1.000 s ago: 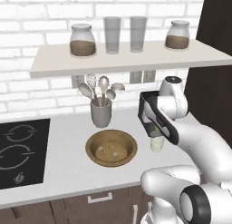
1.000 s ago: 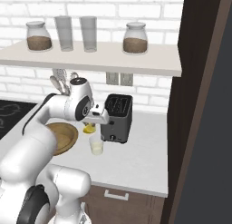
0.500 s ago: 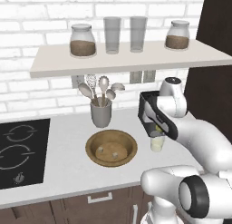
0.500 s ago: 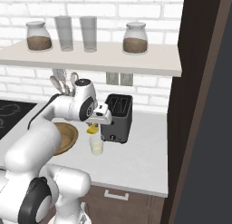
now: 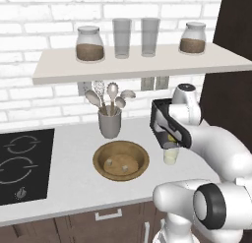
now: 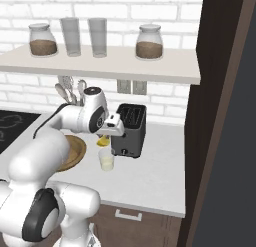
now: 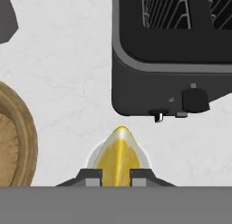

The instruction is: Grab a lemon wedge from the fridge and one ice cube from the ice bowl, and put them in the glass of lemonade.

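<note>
lemon wedge pinched between the fingers of the gripper, poised just above the glass of lemonade beside the toaster — fridge trip looks done, wedge not yet dropped — and an ice cube from the wooden bowl remains to fetch.

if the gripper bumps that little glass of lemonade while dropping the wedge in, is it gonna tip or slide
The glass of lemonade looks short and squat, so it would probably slide on the smooth counter rather than tip. It seems small and light, so even a nudge might shift it toward the toaster. The gripper holds the lemon wedge above it.
</note>
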Tool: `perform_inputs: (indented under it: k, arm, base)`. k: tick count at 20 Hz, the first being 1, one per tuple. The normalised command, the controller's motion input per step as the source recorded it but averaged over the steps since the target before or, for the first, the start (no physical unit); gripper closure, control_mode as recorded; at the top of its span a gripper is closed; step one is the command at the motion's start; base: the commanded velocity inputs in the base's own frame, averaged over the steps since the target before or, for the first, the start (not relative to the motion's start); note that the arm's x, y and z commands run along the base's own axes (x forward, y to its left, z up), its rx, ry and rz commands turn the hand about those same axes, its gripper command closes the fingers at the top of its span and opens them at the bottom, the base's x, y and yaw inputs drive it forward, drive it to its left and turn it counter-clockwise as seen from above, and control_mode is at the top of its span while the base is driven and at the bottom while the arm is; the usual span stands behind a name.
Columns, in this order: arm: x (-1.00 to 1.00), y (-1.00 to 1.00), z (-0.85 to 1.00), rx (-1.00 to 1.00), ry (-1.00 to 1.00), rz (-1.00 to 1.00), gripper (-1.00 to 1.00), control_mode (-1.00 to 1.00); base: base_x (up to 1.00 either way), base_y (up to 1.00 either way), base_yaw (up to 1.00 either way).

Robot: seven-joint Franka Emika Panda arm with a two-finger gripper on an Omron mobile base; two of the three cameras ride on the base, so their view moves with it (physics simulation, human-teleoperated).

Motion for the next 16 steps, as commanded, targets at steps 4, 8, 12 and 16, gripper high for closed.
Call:
perform_inputs:
  k: [4,8,12,16]
  arm:
    - [0.06,-0.05,-0.01,0.0,0.0,0.0,1.0,-1.0]
    - [0.0,-0.16,-0.2,0.0,0.0,0.0,1.0,-1.0]
    - [0.0,-0.07,-0.32,0.0,0.0,0.0,1.0,-1.0]
    - [-0.08,0.0,-0.12,0.0,-0.04,0.0,1.0,-1.0]
  base:
    - [0.0,0.0,0.0]
    - [0.0,0.0,0.0]
    - [0.0,0.0,0.0]
    - [0.0,0.0,0.0]
